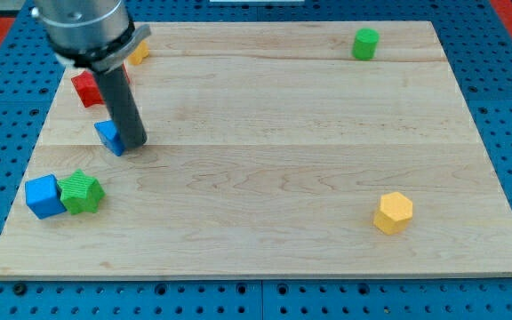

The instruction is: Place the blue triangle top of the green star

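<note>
Camera view, single frame, entries run from the view's left to its right. Note first that your arm carries no jaws, so there is no open or closed state to log; it ends in a rod, and places below are given from my tip [134,142].

- Blue cube [43,196]: one, down and to the left of the tip, near the board's lower left corner.
- Green star [82,192]: one, touching the blue cube's right side, below and slightly left of the tip.
- Red blocks [87,89]: two, above and left of the tip, partly behind the rod; shape not clear.
- Blue triangle [109,135]: one, in contact with the tip on its left side, or so close no gap shows. It sits well above the star.
- Orange block [139,52]: one, mostly hidden by the arm.
- Green cylinder [365,43]: one, far right, top edge.
- Yellow hexagon [393,212]: one, far right, lower.

Judgement: the triangle needs to travel toward the view's bottom and slightly left; your tip stands on its right flank, so expect to reposition above it.
</note>
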Controlling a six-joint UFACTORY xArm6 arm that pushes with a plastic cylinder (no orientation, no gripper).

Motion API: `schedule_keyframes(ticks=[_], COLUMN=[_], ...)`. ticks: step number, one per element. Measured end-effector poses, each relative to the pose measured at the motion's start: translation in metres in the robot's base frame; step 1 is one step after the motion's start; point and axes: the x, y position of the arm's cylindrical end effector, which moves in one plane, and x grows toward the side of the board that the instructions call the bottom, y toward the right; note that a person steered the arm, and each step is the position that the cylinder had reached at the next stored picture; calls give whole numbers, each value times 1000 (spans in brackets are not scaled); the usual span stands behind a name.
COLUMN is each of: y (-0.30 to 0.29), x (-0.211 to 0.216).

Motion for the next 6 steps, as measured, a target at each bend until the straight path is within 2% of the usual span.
schedule_keyframes(ticks=[1,4,5,6], y=[3,-106,-121,-91], x=[-25,23,23,0])
